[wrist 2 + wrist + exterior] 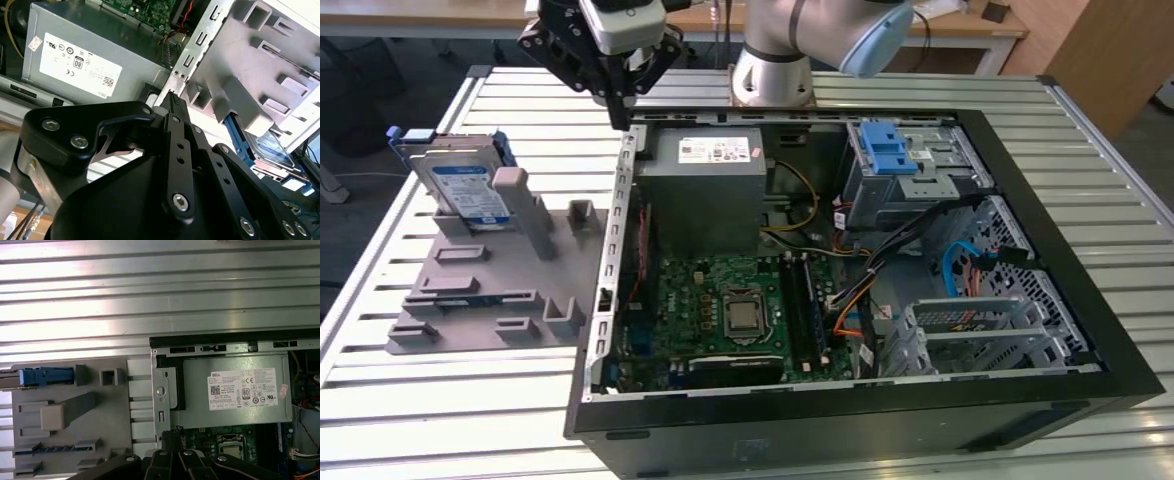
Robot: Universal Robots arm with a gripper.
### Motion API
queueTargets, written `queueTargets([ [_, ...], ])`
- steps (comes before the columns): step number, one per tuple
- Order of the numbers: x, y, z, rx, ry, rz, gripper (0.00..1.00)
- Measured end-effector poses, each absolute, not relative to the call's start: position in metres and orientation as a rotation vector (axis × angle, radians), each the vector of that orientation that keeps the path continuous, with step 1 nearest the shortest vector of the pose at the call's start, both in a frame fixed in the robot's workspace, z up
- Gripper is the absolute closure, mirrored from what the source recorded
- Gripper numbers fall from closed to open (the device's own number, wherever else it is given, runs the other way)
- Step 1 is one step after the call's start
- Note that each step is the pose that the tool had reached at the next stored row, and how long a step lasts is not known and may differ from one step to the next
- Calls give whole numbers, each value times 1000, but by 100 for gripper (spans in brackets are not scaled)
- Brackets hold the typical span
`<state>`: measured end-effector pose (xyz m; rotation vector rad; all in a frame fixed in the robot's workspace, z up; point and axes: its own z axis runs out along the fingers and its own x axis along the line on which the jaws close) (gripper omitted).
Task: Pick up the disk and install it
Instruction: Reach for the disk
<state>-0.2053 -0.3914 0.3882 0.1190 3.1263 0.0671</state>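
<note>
Silver disk [460, 188] with a blue frame stands on edge in a slot of the grey holder [494, 300] on the slatted desk [467, 420], at the exterior view's left and just beside the open case [854, 425]. Gripper [616, 112] hovers over the case's far corner by the power supply [707, 185], well apart from the disk and empty. It tapers to a point, so the fingers look pressed together, pinching nothing. Cage [934, 165] with a blue latch sits inside the case, with no disk in it as far as I can see.

Second wrist view: gripper [172, 100] close up, fingers [176, 140] seem closed on each other, nothing between them. Beyond the tips are the case wall edge and the power supply [85, 55]. Disk [270, 145] is partly hidden behind a post of the holder [280, 60].

First wrist view: disk [45, 376] seen edge-on in the holder [90, 405], blue frame showing. Gripper [167, 437] is over the case edge, near the power supply [235, 390], with bare desk [150, 290] beyond.

Handling, my guess: stiff, fairly dense, smooth metal faces likely slippery, and it won't like knocks. Best hold is probably across the flat faces on the exposed part above the slot, or on the plastic frame edges.
</note>
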Motion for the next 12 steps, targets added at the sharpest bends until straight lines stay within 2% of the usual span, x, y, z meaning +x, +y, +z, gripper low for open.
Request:
queueTargets([
  [12,-217,-390,387,119,3129,67,89],
])
